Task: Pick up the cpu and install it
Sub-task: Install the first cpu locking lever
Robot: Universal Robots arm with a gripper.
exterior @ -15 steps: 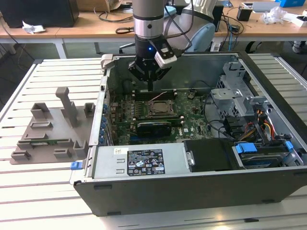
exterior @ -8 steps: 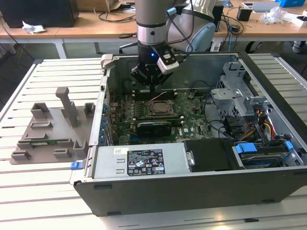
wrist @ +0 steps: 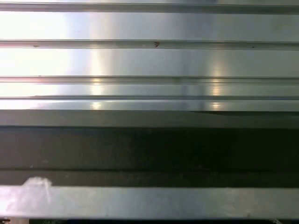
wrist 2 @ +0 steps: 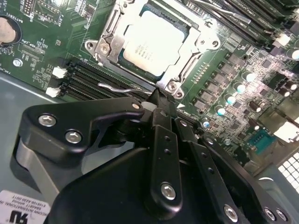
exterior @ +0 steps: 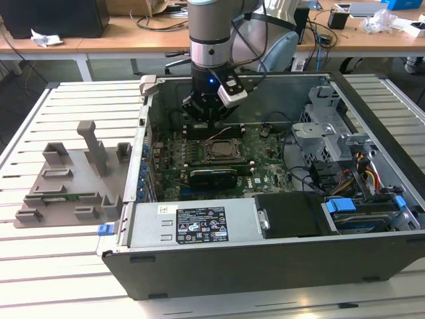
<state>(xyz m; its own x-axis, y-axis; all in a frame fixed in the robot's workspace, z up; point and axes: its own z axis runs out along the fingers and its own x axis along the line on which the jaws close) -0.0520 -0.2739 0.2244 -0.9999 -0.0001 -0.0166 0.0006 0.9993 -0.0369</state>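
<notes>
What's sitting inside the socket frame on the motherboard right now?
The cpu lies flat inside the socket frame, silver top showing. The contacts beneath it are covered. The gripper hangs beside the frame, not touching the chip.

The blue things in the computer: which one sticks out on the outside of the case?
The small blue tab at the case's near corner, on the exterior view's left. The other blue latches sit inside, over the drive bay.

The black gripper (exterior: pixel 207 114) is hanging inside the open dark computer case (exterior: pixel 265 266), close to its back wall. The shiny silver square cpu (wrist 2: pixel 155 43) is sitting in its socket with open room above it. Tall grey metal drive cages (exterior: pixel 329 126) and coloured wires (exterior: pixel 367 174) are crowding the exterior view's right side.
</notes>
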